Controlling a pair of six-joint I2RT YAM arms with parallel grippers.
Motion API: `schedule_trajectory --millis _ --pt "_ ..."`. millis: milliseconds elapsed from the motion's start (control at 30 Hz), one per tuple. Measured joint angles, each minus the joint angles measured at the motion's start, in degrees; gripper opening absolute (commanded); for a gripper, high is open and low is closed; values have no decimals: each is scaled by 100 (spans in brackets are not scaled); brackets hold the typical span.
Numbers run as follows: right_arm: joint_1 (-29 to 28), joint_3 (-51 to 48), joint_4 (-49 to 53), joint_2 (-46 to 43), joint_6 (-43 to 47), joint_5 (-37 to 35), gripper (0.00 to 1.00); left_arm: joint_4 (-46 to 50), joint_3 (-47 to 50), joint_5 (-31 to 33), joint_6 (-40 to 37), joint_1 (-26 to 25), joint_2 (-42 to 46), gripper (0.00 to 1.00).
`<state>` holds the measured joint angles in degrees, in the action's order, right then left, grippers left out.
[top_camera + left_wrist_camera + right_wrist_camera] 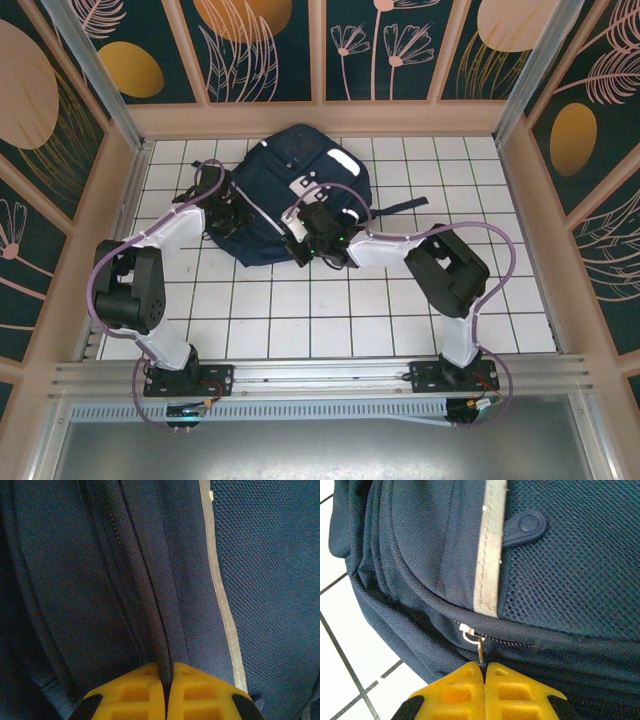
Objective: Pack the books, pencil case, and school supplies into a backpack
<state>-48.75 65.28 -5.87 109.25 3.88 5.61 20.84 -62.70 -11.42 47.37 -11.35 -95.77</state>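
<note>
Now, on the left, you have the left gripper [166, 677] clenched, its yellow fingers [135, 695] pinching a raised fold of the navy blue fabric backpack [290, 185] that runs alongside a zipper line. Just right of that fold, a pale reflective stripe [220, 595] runs up the cloth. You can see from above that the backpack lies flat on the white tiled counter [300, 320], toward the far middle. The left arm is at its left flank and the right arm reaches in at its near edge. Moving right, your right gripper [484, 669] is clamped tight too, grasping the tip of a small metal zipper pull [474, 639] on the bag's side seam, just below the stripe's end. Further right, a dark rubber tab [525, 526] lies on navy mesh.
</note>
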Motion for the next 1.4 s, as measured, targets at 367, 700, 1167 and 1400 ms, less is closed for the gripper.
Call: schedule_trajectory --millis 367,700,1167,1400 --pt "348 -341 -186 -433 -413 46 0 -66 13 -264 -195 15 0 0" --pt "590 -365 -195 -511 -1143 302 0 -450 319 -382 -247 20 116 0" --pt "1303 -866 -144 -758 -1478 345 27 -273 431 -282 -463 350 415 44" --pt "1556 -2203 -629 -3239 -1344 -63 89 -507 356 48 -855 343 1633 99"
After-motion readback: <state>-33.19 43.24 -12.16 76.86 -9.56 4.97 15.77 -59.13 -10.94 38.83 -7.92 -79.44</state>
